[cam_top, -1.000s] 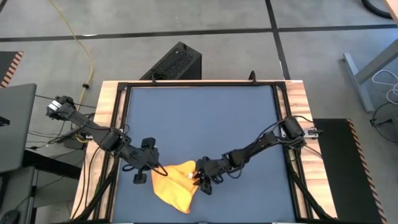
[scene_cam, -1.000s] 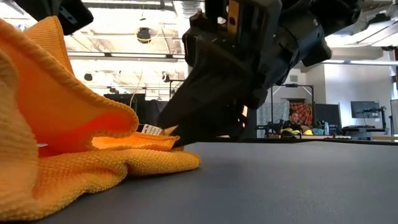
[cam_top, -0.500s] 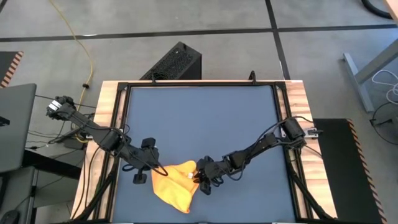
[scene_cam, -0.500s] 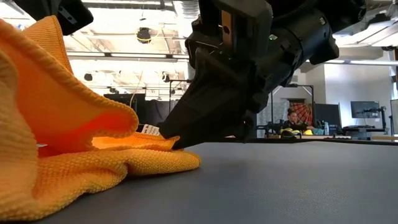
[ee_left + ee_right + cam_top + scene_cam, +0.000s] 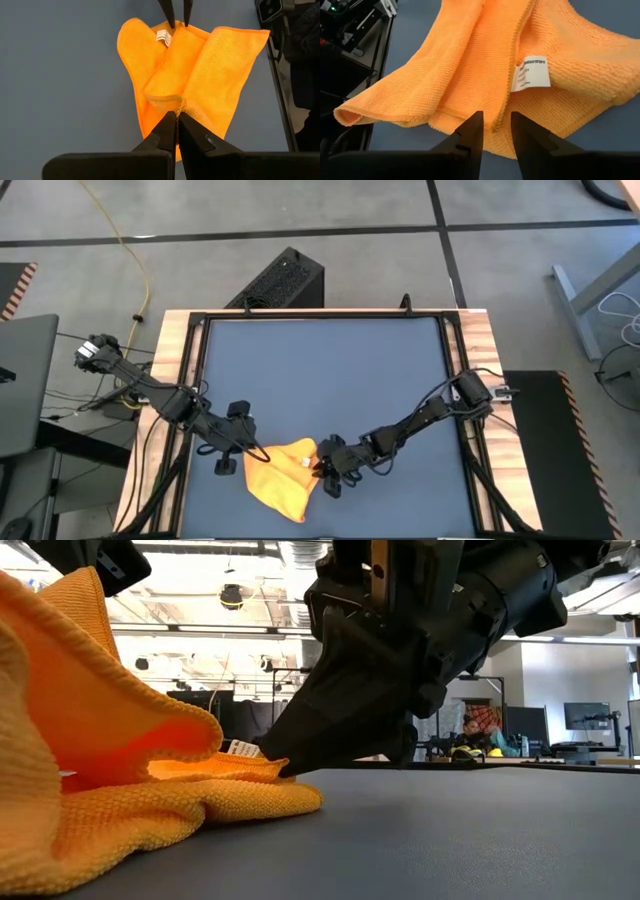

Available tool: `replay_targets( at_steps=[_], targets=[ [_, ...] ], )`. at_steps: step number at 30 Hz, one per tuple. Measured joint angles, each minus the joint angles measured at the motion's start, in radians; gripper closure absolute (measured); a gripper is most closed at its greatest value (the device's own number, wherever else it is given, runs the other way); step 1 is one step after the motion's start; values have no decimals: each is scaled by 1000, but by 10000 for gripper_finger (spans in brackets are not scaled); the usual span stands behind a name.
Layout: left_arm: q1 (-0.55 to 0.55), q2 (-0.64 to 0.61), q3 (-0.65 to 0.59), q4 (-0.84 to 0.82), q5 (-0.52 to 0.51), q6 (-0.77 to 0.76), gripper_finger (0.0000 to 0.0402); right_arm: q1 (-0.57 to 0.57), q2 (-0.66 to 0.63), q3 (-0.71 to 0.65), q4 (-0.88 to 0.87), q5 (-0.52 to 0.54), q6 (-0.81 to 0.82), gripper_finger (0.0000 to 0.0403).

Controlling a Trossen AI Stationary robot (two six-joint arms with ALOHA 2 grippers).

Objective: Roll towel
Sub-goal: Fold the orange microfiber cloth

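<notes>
The soft yellow-orange towel is pinched by the left gripper; the right gripper, narrowly parted, could miss the hem.

The towel was plain yellow-orange with a white tag; the tabletop was dark blue.

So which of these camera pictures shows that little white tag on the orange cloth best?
The right wrist view: there the white tag is large, with print showing, sewn by a hem of the towel. The left wrist view shows it small, the low view only a sliver, and the high view a tiny white speck.
</notes>
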Motion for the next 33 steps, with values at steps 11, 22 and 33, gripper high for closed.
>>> replay_targets(
  at_steps=[11,22,33],
  targets=[
    [0,0,0,11,0,-2,401,-6,0,0,2,0,-4,296],
    [-3,0,0,10,-2,8,401,-6,14,0,16,-4,-5,297],
    [-31,-1,-12,27,-4,16,401,-12,132,141,-34,-87,-94,390]
  ],
)
